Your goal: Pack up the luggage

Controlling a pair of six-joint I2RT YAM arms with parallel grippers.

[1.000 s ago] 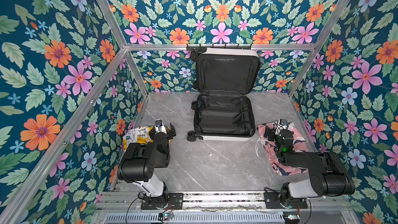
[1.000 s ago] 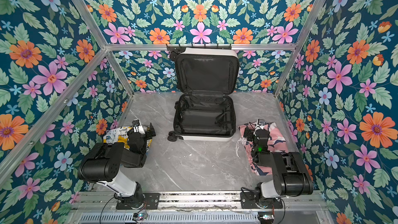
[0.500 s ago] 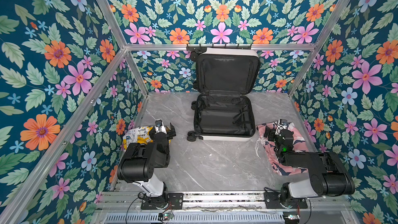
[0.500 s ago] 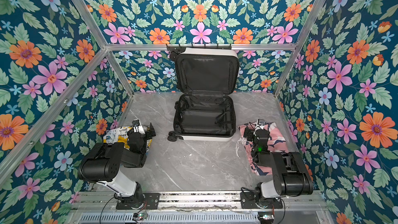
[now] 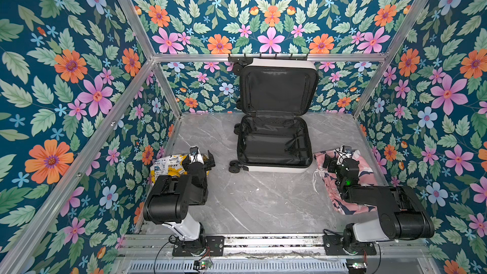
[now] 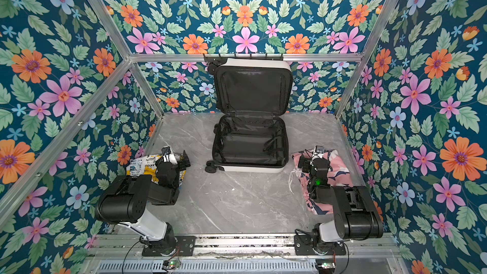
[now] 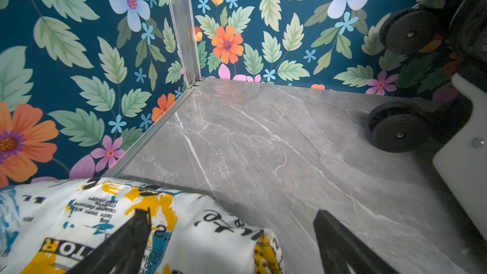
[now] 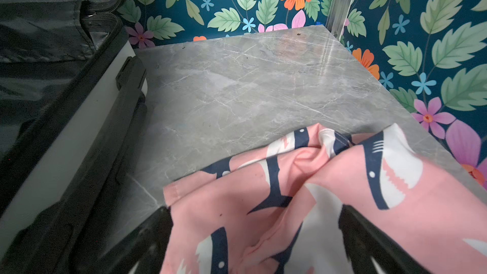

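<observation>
Nearest, at 7 o'clock: left gripper (image 5: 203, 155) spread wide, empty, poised over the yellow-white printed cloth (image 7: 79, 220). At 5 o'clock: right gripper (image 5: 336, 155) likewise wide and empty, straddling the pink cloth (image 8: 316, 193). Farther, at 12 o'clock on the table (image 5: 258, 201): luggage (image 5: 274, 169) lying open, lid (image 5: 279, 88) standing up by the back wall, black-lined tub bare. Probably stiff, smooth-shelled, light while empty, apt to roll on its wheels (image 5: 234, 167); best gripped by the lid's rim or a handle, not the slick shell.
</observation>
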